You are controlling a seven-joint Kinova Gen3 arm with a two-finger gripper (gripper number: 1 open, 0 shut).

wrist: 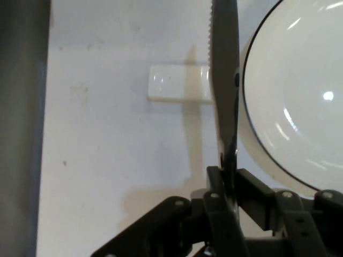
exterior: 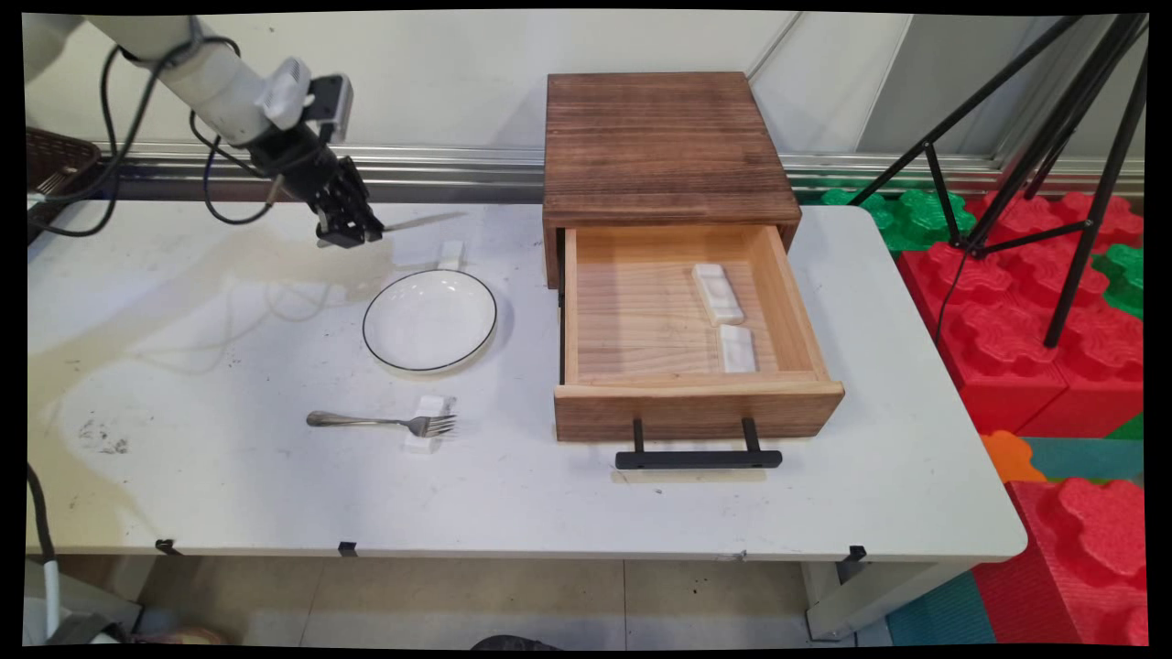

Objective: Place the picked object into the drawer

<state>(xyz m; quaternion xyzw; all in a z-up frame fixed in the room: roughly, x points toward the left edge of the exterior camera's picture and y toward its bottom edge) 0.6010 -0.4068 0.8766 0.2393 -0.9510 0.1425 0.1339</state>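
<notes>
My gripper [exterior: 351, 233] is shut on a table knife [exterior: 423, 221] by its handle, just above the table left of the white rest. The serrated blade [wrist: 224, 80] points away from me toward a small white cutlery rest [exterior: 450, 253], seen in the hand view as a white block [wrist: 174, 83] partly behind the blade. A white plate with a dark rim [exterior: 429, 320] lies just in front of the knife [wrist: 300, 101]. Nearer the front edge a fork [exterior: 380, 422] lies with its tines on another white rest [exterior: 430, 426].
A wooden box [exterior: 664, 146] stands at the back with its drawer [exterior: 696, 403] pulled open; two white rests [exterior: 717, 293] [exterior: 737, 349] lie inside. A dark basket [exterior: 55, 160] sits at far left. Red and green foam blocks [exterior: 1035, 302] and a tripod [exterior: 1053, 137] stand right of the table.
</notes>
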